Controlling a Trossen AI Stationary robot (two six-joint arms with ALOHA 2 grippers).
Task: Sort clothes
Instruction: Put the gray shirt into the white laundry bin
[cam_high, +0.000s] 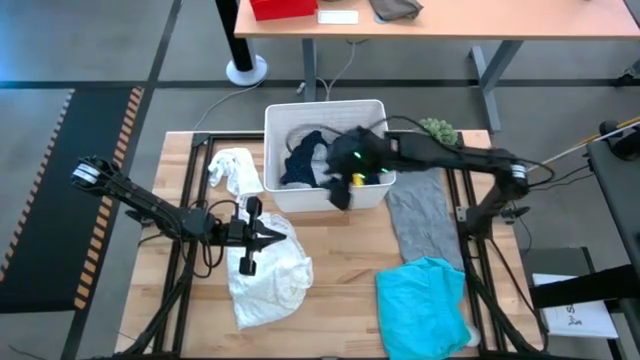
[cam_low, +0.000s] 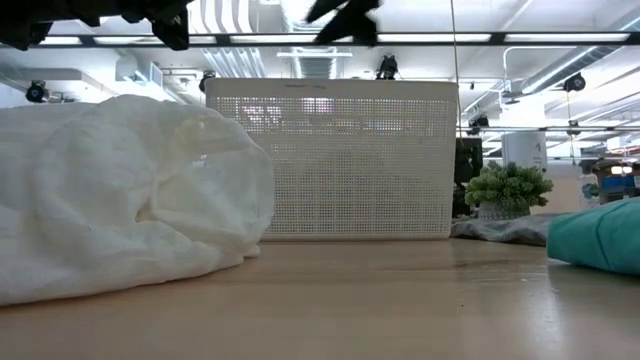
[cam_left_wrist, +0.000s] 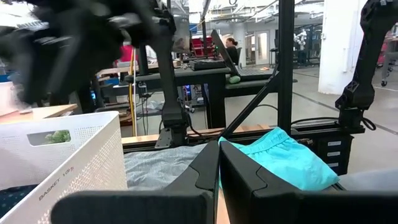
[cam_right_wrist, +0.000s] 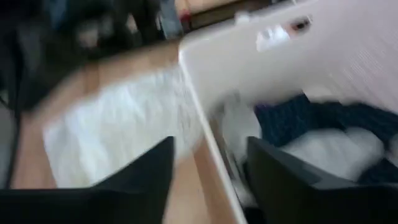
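Right gripper (cam_high: 342, 190), fingers spread, hangs over the basket (cam_high: 275, 120) rim. It should descend squarely onto the navy garment (cam_high: 300, 165). Left gripper (cam_high: 275, 232), fingers pressed together, waits above the white shirt (cam_high: 270, 270).

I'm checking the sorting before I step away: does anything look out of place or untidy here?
Mostly orderly. One small white cloth lies just outside the left wall of the white basket. The right gripper is open above the basket's front rim; the left gripper is shut above the white shirt.

The left arm reaches in from the tabletop's left edge, its end effector (cam_high: 268, 232) near the middle with fingers (cam_left_wrist: 249, 180) pressed together. The right arm stretches from the right edge, its end effector (cam_high: 340, 190) spread open, empty.
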